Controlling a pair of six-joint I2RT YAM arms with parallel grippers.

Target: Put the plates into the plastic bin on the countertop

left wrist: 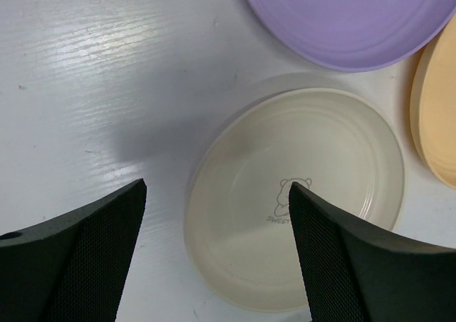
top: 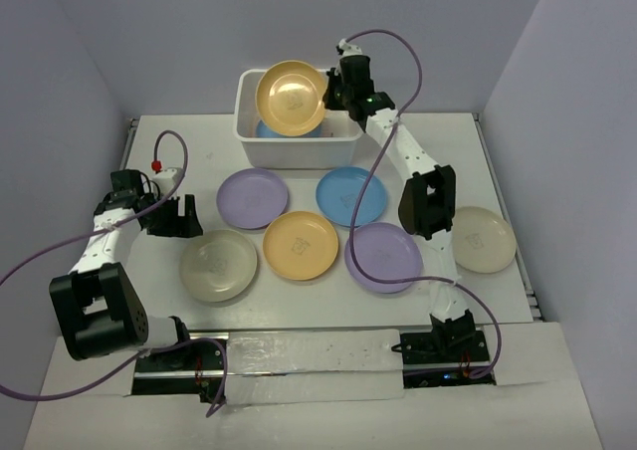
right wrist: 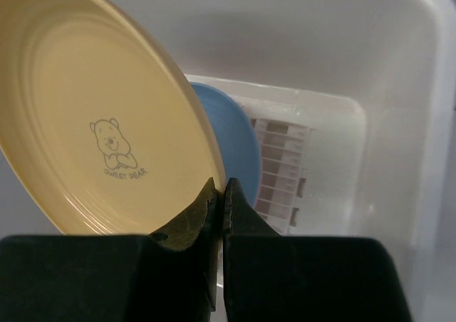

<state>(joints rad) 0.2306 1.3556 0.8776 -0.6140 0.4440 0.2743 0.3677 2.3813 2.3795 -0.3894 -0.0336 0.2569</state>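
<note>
Now the right gripper (right wrist: 221,190) is pinched tight on the rim of a yellow plate (right wrist: 92,108), holding it tilted above the plastic bin (top: 299,153) at twelve o'clock on the countertop (top: 199,141). A blue plate (right wrist: 231,147) lies inside. At nine o'clock the left gripper (left wrist: 216,187) hangs, jaws wide, above a cream plate (left wrist: 313,165), with a purple plate (left wrist: 349,16) at its one o'clock.

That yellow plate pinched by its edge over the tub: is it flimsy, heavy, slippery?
Probably stiff and light: the yellow plate shows no sag though the right gripper pinches only its rim. Its glossy surface looks smooth, so it may slip or swing in that grip. It looks plastic, so landing on the blue plate in the plastic bin likely won't break it.
</note>
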